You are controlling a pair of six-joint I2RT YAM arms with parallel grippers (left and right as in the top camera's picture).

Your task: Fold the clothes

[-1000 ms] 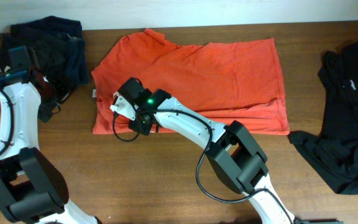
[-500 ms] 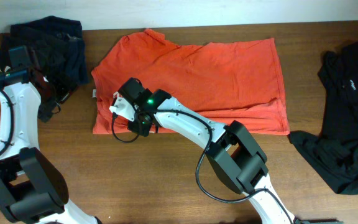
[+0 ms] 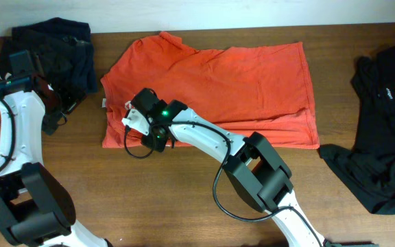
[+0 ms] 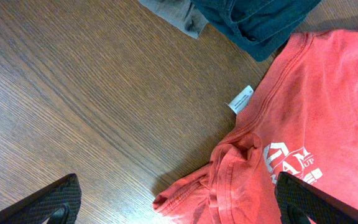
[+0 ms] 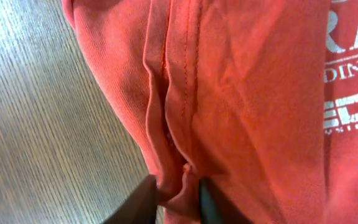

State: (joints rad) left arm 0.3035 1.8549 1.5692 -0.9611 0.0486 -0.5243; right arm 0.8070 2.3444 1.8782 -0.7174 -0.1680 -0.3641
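Note:
The orange-red T-shirt (image 3: 252, 75) lies spread flat across the middle of the wooden table, its white lettering showing in the right wrist view (image 5: 260, 93). My right gripper (image 3: 151, 137) sits on the shirt's front left part and is part open around a raised fold of fabric by a seam (image 5: 178, 190). My left gripper (image 3: 50, 116) hovers left of the shirt, wide open and empty. In the left wrist view (image 4: 179, 202) its fingers frame the shirt's bunched sleeve end (image 4: 316, 112).
A dark navy and grey pile (image 3: 53, 48) lies at the back left, also in the left wrist view (image 4: 260, 18). A loose black garment (image 3: 382, 137) covers the right end. The shirt's white label (image 4: 241, 99) sticks out at its left edge.
My right arm's elbow has shifted slightly left while its gripper stays on the shirt's fold. The left arm and the shirt have not visibly moved.

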